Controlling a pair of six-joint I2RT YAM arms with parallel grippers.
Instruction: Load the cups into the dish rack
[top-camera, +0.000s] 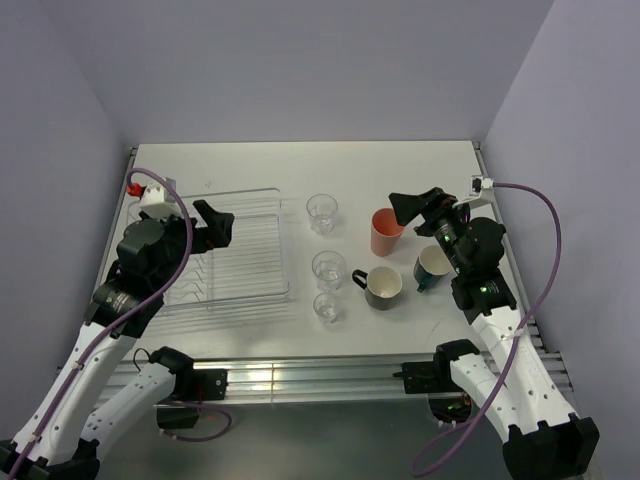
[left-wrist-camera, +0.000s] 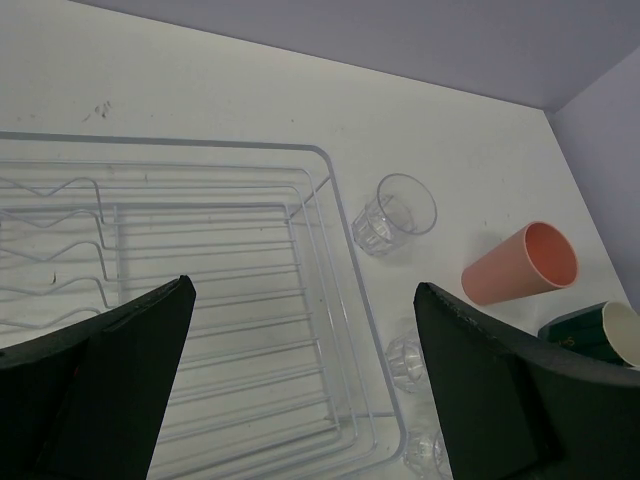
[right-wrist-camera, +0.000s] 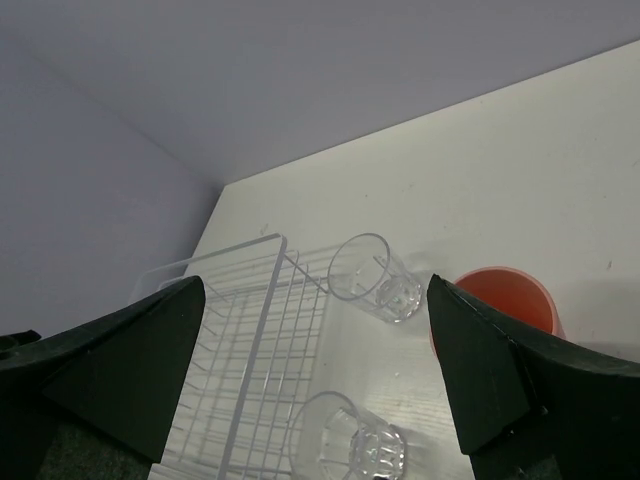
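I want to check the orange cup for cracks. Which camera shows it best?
The left wrist view: the orange cup appears whole and close. The top view shows the cup small; the right wrist view catches only part of its rim.

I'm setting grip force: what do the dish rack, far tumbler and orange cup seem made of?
The dish rack: seemingly thin metal wire, coated or bare; the table shows between its wires. The far tumbler: clear glass or hard plastic with a faceted base; cannot tell which. The orange cup: opaque, matte, probably plastic; no glare.
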